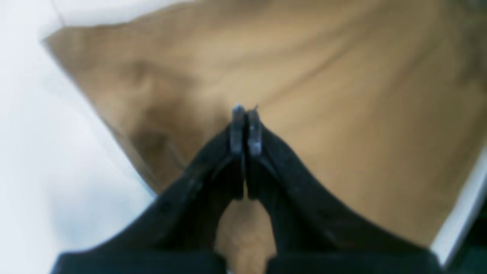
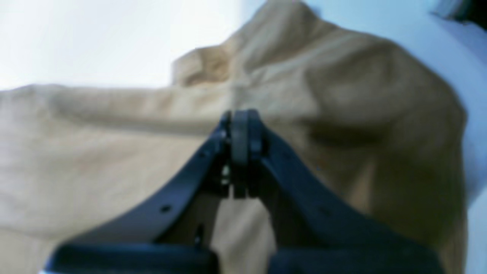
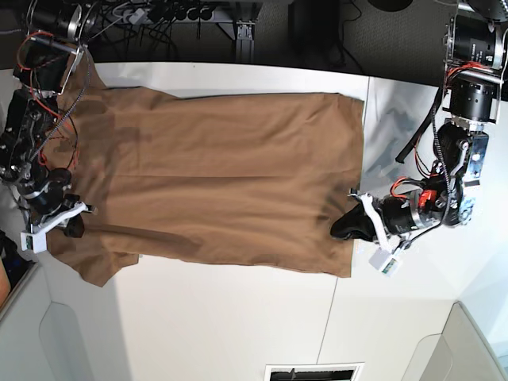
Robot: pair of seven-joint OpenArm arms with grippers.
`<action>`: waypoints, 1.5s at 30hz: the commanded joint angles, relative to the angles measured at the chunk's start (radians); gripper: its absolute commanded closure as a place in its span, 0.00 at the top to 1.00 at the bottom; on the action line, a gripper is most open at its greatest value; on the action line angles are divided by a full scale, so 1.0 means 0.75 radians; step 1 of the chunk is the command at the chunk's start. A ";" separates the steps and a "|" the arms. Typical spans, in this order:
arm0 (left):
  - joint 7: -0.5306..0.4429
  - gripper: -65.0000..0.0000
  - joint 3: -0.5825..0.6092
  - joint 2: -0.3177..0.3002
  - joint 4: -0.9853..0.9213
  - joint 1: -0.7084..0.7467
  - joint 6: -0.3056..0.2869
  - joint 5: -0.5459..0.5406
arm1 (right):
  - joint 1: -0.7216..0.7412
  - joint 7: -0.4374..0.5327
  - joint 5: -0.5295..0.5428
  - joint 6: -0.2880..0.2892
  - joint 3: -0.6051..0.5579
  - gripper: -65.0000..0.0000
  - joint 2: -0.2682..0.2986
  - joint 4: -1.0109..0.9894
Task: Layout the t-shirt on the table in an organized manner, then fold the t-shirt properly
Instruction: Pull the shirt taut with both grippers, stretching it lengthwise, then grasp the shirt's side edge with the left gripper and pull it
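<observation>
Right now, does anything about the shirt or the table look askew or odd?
Nothing major. The t-shirt lies spread and mostly flat on the table; only the near sleeve looks slightly rumpled. Both claws, left and right, are shut above its edges.

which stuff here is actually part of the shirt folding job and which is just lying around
Part of the job:
- t-shirt, spread flat
- table under it
- left tool, shut, at the shirt's hem end
- right tool, shut, at the sleeve end

Just lying about:
- cables beyond the table's far edge
- vent grille at the near edge
</observation>
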 commanded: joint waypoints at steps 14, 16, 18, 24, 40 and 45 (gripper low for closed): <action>0.507 0.26 -0.551 -0.145 0.168 0.414 -0.006 -0.594 | -0.747 -0.185 0.471 0.121 0.539 0.00 0.026 0.534; 0.519 0.33 -0.576 -0.145 0.168 0.477 -0.006 -0.650 | -0.792 -0.214 0.504 0.121 0.604 0.00 0.026 0.548; 0.533 0.41 -0.586 -0.145 0.169 0.534 -0.006 -0.680 | -0.834 -0.218 0.527 0.120 0.667 0.00 0.027 0.552; 0.545 0.45 -0.588 -0.144 0.170 0.668 -0.006 -0.702 | -0.930 -0.251 0.600 0.120 0.723 0.45 0.027 0.550; 0.549 0.50 -0.588 -0.134 0.169 0.745 -0.006 -0.725 | -0.929 -0.211 0.530 0.105 0.721 0.49 0.097 0.267; 0.549 0.51 -0.587 -0.132 0.169 0.745 -0.006 -0.719 | -0.929 -0.212 0.544 0.106 0.692 0.49 0.097 0.253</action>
